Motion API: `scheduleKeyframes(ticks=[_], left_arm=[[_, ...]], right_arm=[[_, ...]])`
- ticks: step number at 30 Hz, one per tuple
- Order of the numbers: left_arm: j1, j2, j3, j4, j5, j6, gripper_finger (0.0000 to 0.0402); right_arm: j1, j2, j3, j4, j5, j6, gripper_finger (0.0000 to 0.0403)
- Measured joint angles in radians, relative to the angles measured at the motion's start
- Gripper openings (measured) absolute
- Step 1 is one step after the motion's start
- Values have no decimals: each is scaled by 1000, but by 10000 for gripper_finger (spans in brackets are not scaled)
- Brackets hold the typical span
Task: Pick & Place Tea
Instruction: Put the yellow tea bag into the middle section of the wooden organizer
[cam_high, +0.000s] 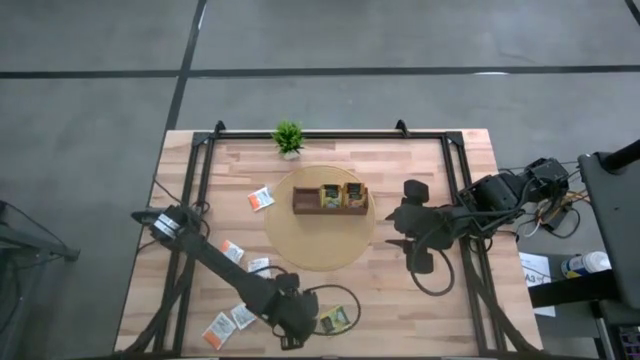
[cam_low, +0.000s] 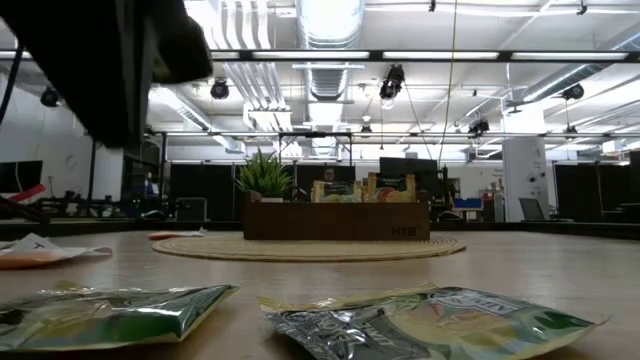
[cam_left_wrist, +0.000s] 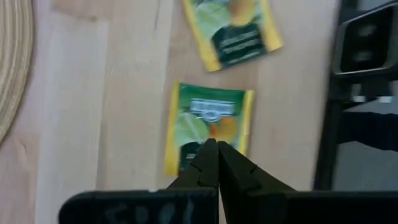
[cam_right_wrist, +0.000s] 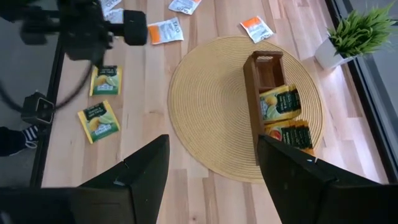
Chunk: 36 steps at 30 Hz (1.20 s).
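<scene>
Green-and-yellow paper marks the tea sachet (cam_left_wrist: 208, 127) lying flat on the pale wooden table (cam_high: 420, 310), near its front edge, and the left gripper (cam_left_wrist: 211, 152) sits right over the sachet's near end with its two dark fingers pressed tight together; they are still a little above the paper, neither pinching nor touching it. A second green-and-yellow sachet (cam_left_wrist: 233, 31) lies just beside the first, apart from it. In the high view the left gripper (cam_high: 292, 318) is low at the table's front, with white-and-orange sachets (cam_high: 228, 322) scattered on the wood near the arm and another white-and-orange one (cam_high: 261, 198) farther back, by the round woven mat (cam_high: 300, 250). On that mat stands the brown compartment tray (cam_right_wrist: 256, 112), with green-and-yellow sachets (cam_right_wrist: 280, 102) standing upright in two of its compartments while the end compartment shows none. A small green potted plant (cam_high: 288, 138) stands at the table's back edge. The right gripper (cam_high: 412, 222) waits beside the mat's right side, fingers spread wide and holding nothing.
</scene>
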Motion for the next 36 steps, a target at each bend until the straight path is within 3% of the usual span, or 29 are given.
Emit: scheduleKeyframes(ticks=[8, 14, 20, 28, 36], left_arm=[[-56, -1, 94, -123, -11, -25, 0], [-93, -1, 109, -114, -1, -73, 9], [-88, -1, 109, -109, 123, -88, 72], [-79, 1, 107, -106, 131, -91, 186], [-75, 45, 106, -96, 129, -40, 206]], right_arm=[[0, 0, 0, -1, 0, -4, 238], [0, 0, 0, -2, 0, -16, 238], [0, 0, 0, -2, 0, -37, 237], [0, 0, 0, -2, 0, -34, 237], [0, -3, 0, -17, 0, -33, 238]])
